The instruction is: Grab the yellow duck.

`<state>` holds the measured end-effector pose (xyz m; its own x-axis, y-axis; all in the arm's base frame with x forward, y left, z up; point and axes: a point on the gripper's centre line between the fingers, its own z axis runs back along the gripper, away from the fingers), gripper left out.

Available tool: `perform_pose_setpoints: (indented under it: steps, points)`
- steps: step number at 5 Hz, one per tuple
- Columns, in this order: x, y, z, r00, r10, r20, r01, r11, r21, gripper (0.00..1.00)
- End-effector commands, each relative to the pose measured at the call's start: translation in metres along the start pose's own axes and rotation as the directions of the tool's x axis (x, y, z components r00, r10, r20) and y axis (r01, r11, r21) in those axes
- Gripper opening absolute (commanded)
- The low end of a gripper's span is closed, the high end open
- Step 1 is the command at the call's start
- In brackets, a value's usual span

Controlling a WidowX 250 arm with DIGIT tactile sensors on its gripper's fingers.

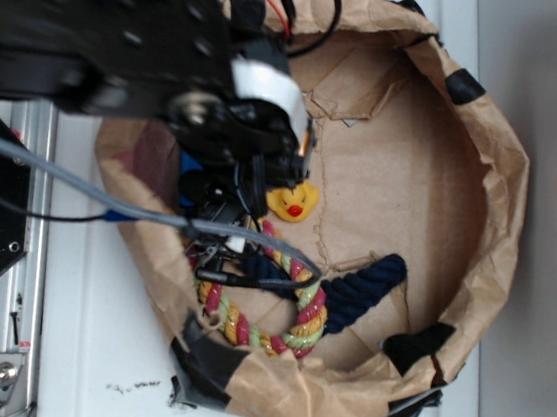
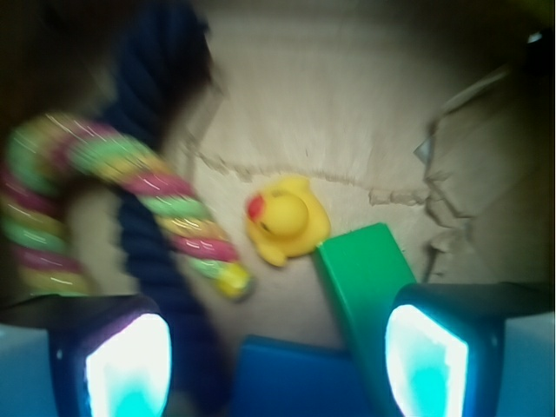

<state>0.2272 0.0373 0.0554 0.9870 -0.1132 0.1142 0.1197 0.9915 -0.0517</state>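
A: Duck (image 2: 285, 219) sits on the brown paper floor of the bag (image 1: 498, 183), on its own, beak toward the ropes. Nothing is gripping it.

B: And the tool (image 2: 276, 347)?

A: Spread wide. In the wrist view both fingers (image 2: 128, 360) sit at the bottom corners with a clear gap between them and nothing held in that gap. The duck lies ahead of them, roughly on the centre line, slightly left.

B: Neighbours?

A: The green block (image 2: 360, 269) touches or nearly touches the duck on its right. The blue block (image 2: 291, 378) lies nearer the tool, between the fingers. The braided rope (image 2: 187, 221) curves in from the left, its end just beside the duck. The navy rope (image 2: 152, 252) runs under it.

B: Exterior agrees?

A: Mostly. The arm (image 1: 127, 40) hangs over the bag's left side, the duck just to the right of the fingers. Height above the floor I cannot tell.

B: Progress?

A: My read: the approach is roughly lined up, the grasp not yet begun. Left to do: move forward over the duck, descend, close, lift. The green block looks the likeliest thing to foul the right finger.
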Motion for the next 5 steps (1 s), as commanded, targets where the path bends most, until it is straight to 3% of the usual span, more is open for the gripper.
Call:
perform_pose_setpoints:
  steps: [1, 2, 3, 4, 5]
  points:
    - [0.025, 0.002, -0.018, 0.995, -0.097, 0.012, 0.097, 0.995, 0.009, 1.0]
    - [0.042, -0.005, -0.028, 0.991, -0.128, 0.045, 0.129, 0.992, -0.003, 1.0]
    - [0.038, 0.0, -0.037, 0.996, -0.087, 0.016, 0.087, 0.996, 0.018, 0.0]
    - [0.028, 0.002, -0.037, 0.997, -0.07, -0.039, 0.072, 0.997, 0.029, 0.0]
    - [0.029, 0.0, -0.015, 0.998, -0.057, 0.004, 0.057, 0.998, 0.004, 0.0]
